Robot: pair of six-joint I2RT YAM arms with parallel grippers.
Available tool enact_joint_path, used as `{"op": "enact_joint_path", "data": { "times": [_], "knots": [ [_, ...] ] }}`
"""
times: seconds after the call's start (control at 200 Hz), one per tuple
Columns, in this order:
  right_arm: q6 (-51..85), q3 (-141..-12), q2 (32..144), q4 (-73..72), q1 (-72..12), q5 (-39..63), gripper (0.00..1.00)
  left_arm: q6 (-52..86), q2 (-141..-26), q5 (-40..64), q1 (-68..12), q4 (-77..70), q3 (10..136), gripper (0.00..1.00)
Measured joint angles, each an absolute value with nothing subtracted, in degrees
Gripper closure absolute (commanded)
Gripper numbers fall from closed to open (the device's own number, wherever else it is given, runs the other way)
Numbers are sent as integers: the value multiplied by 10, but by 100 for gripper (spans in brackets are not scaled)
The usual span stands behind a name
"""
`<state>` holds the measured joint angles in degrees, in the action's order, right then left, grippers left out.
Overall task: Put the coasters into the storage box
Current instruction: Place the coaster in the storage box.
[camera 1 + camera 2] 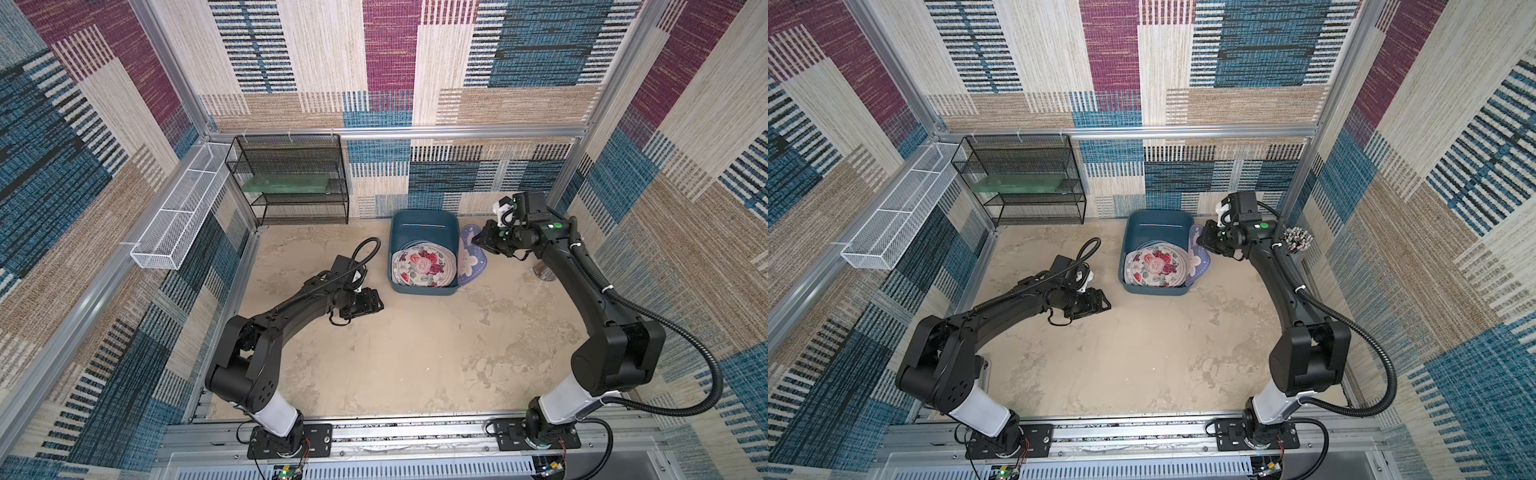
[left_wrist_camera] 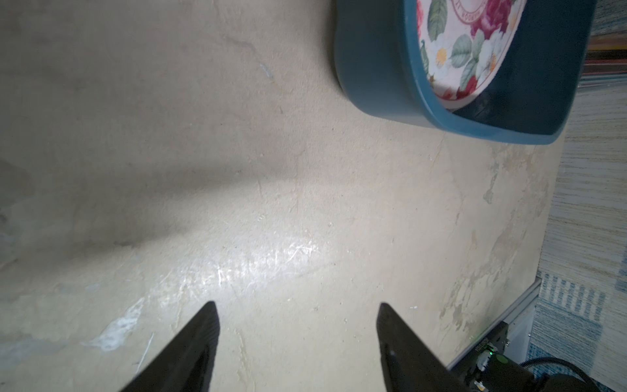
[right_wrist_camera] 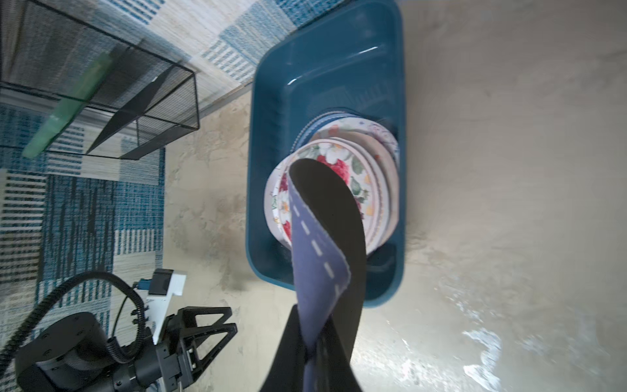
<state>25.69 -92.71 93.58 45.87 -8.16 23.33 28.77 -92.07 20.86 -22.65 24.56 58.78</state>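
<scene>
The beige table (image 1: pixel 415 353) takes up most of the cell, with a black mesh rack (image 1: pixel 291 178) against the back wall and a long white mesh tray (image 1: pixel 178 208) fixed along the left wall. The storage box (image 1: pixel 424 232) sits at the back of the table, just right of the rack, and it holds a stack of coasters (image 1: pixel 424 266) crowded toward its near end, a rose-printed one on top. One more coaster, the lavender coaster (image 1: pixel 471 257), shows in both top views along the outside of the box's right wall; in the right wrist view it curls up, dark underside showing – pinched by its edge in the right gripper (image 3: pixel 310 356), jaws tight on it. The left gripper (image 2: pixel 297 305) hangs low over bare table near the box's near left corner, jaws apart, nothing between them
</scene>
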Motion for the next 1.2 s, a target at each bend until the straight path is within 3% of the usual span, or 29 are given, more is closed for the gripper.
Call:
{"op": "enact_joint_path", "data": {
  "times": [0.416,0.866,1.197],
  "knots": [
    [297,-1016,1075,371,-187,267,95,296,-873,198,-221,238,549,27],
    [274,-1021,1214,344,-171,258,95,298,-852,196,-215,238,532,27],
    [249,-1015,1225,369,-154,213,91,298,-843,189,-215,239,528,27]
  ]
}}
